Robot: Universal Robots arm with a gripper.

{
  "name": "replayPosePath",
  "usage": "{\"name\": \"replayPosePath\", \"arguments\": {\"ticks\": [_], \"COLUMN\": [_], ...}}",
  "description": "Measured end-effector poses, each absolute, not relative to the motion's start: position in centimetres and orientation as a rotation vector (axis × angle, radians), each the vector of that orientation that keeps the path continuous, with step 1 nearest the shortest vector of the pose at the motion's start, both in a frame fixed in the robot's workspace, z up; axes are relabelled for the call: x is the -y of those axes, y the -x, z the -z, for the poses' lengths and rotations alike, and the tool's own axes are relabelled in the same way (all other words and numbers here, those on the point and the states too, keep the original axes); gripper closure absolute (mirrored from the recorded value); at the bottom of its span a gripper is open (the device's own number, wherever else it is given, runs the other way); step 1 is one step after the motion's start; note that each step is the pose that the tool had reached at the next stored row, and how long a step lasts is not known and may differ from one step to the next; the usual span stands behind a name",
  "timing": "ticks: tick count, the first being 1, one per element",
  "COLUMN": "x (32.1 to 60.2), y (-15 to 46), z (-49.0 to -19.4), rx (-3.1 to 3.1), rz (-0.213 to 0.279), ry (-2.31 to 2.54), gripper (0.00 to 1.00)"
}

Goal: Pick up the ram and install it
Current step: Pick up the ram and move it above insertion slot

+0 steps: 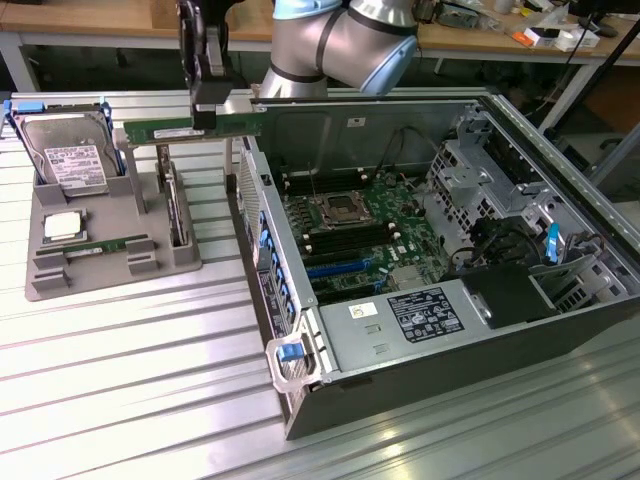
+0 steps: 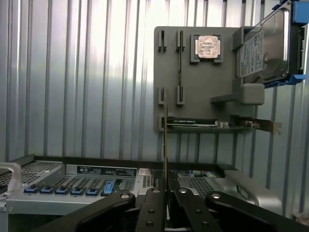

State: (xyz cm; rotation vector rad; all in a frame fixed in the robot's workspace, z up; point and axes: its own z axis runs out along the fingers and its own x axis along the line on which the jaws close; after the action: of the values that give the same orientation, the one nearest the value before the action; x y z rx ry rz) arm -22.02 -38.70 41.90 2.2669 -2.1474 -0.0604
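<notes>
Black fingers of the gripper (image 1: 213,115) are pinching the ram (image 1: 160,130) near its middle. They are closed on it and holding it level in the air in the upper left of the exterior view, above the grey tray (image 1: 150,225) and just beside the open case (image 1: 300,400). In the wrist view the ram (image 2: 165,140) is showing edge-on, running straight out from the gripper (image 2: 166,195). It is looking light, stiff and thin, and probably fragile at the chips and contacts, so a mid-length hold across its flat faces is looking the safest. The drive (image 1: 70,160) on the tray is carrying a white label, and the supply (image 1: 380,340) in the case is carrying another. The writing on both is too small to read.
</notes>
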Motion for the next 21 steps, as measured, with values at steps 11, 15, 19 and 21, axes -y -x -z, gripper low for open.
{"name": "replayPosePath", "arguments": {"ticks": [11,15,19,21], "x": [38.7,38.7,38.7,38.7], "y": [18.9,17.5,16.0,15.4], "z": [-41.9,-41.9,-41.9,-41.9], "rx": [2.147,2.147,2.147,2.147], "rz": [0.060,0.060,0.060,0.060], "ry": [-2.267,-2.267,-2.267,-2.267], "gripper": [0.87,0.87,0.87,0.87]}}
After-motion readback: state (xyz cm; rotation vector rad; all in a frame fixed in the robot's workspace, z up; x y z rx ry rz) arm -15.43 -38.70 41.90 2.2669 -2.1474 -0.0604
